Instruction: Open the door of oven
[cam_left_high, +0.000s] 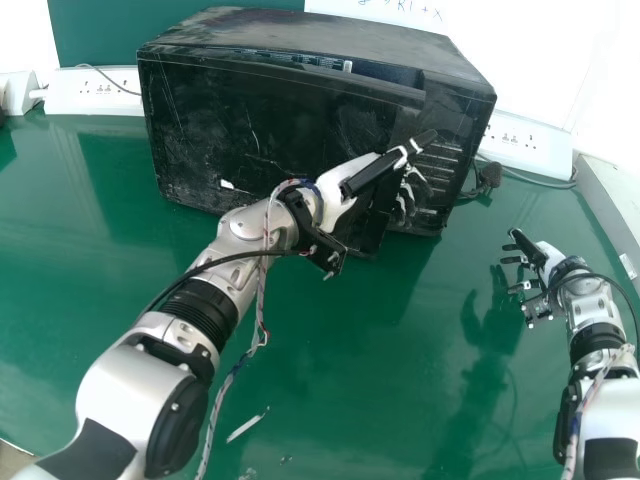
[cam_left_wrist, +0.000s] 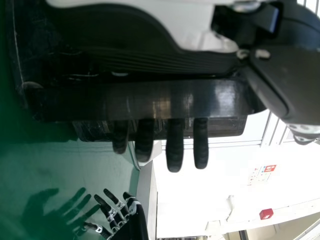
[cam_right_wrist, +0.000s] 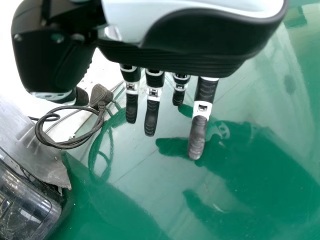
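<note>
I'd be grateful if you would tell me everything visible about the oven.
The oven is black, boxy, scuffed and metal-looking, with vent slots at its front's right side. It stands on the green table, facing the robot. The left hand has fingers behind the protruding dark handle; whether the door is ajar, I cannot tell.

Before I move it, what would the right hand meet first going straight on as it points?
Most likely the green tabletop: the right hand appears to slant down toward it, though the gap between them is hard to judge.
</note>
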